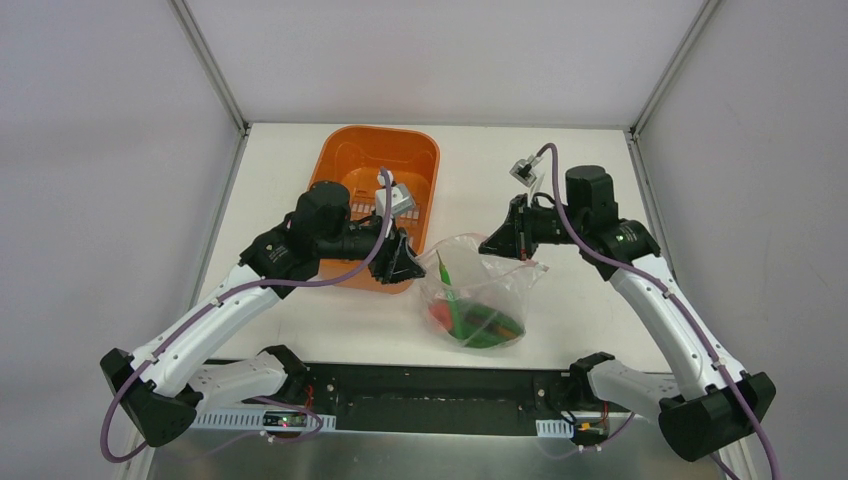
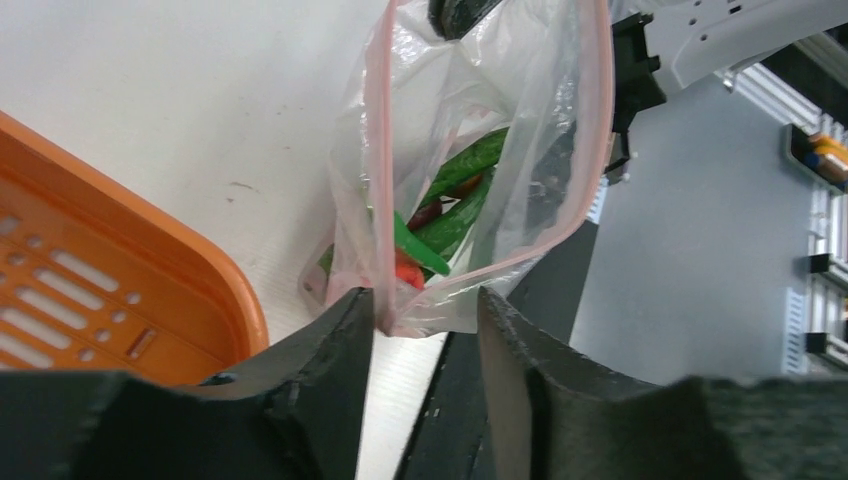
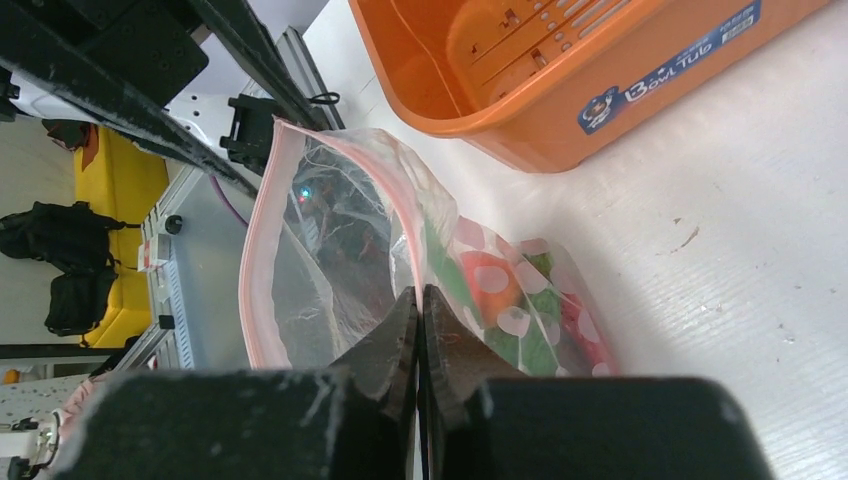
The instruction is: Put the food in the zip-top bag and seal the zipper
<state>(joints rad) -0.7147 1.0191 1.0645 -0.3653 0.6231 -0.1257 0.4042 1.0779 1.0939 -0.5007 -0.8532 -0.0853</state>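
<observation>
The food (image 1: 478, 322) sits inside the zip-top bag (image 1: 500, 285), near the middle of the table's (image 1: 600, 200) near edge beside the orange tub (image 1: 375, 170), so sealing is the step in hand. The right gripper (image 3: 418, 310) is pressed together on the bag's mouth edge. The left gripper (image 2: 425, 300) is spread, one end of the pink zipper (image 2: 378, 150) between its jaws. Next, likely, it must close and slide along the strip

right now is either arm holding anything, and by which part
The right fingers are shut on the zip-top bag, pinching its mouth edge at the zipper. The left fingers hold nothing: they stand apart around the opposite corner.
</observation>
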